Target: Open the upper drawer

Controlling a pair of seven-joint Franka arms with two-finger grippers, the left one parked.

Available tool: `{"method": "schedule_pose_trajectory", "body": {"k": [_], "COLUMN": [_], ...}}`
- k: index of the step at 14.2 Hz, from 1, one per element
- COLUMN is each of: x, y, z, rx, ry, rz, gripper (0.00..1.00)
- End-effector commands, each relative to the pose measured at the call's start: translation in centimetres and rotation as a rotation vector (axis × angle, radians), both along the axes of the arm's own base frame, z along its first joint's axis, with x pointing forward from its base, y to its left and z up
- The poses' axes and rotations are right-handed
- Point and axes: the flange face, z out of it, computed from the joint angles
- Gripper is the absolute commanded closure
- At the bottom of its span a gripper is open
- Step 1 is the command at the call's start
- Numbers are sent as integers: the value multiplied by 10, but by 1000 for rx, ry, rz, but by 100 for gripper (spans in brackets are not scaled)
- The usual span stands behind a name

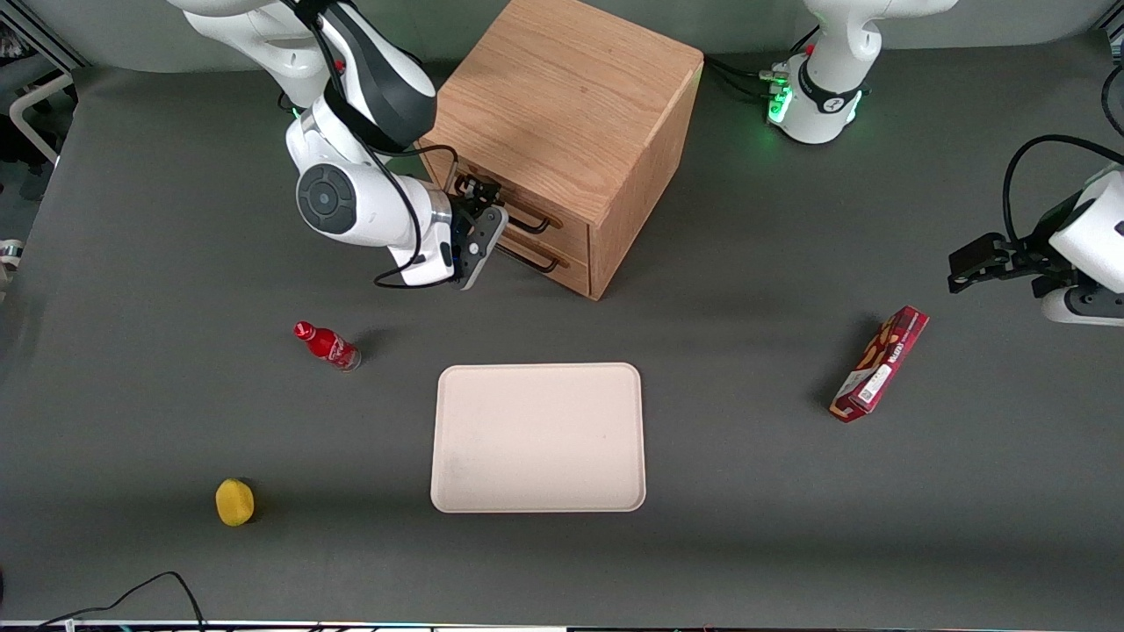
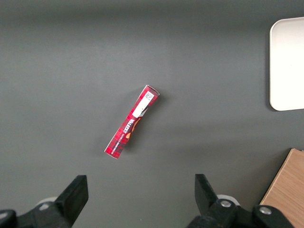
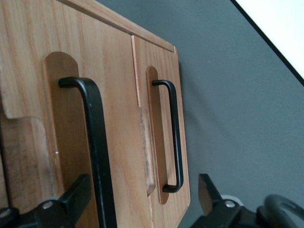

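The light oak cabinet [image 1: 562, 96] stands at the back of the table, its two drawers facing the working arm's end. The upper drawer [image 1: 566, 234] looks closed, and its thin black bar handle [image 1: 525, 219] runs across its front. My gripper [image 1: 479, 215] is open right in front of that handle. In the right wrist view the upper drawer's front [image 3: 118, 95] and its handle [image 3: 95, 142] fill the near field. The gripper [image 3: 140, 199] straddles the bar, which sits close to one fingertip [image 3: 71, 199]. The lower drawer's handle [image 3: 176, 133] is beside it, nearer the table.
A cream tray [image 1: 537, 437] lies nearer the front camera than the cabinet. A red bottle [image 1: 327, 345] stands upright and a yellow object [image 1: 234, 501] sits toward the working arm's end. A red box [image 1: 880, 363] lies toward the parked arm's end.
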Motion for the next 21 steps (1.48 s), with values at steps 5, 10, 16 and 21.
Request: {"method": "schedule_pose_trajectory", "body": {"k": [5,10,16,21], "x": [11,39,76,108], "y": [-16,-30,-58,-93], "z": [-5,-3,1,4], "rx": [5,-10,-9,2], "ry": [-59,-107,-160,-206], "rz": [46,53,69,78], "gripper": [0,0,0,0]}}
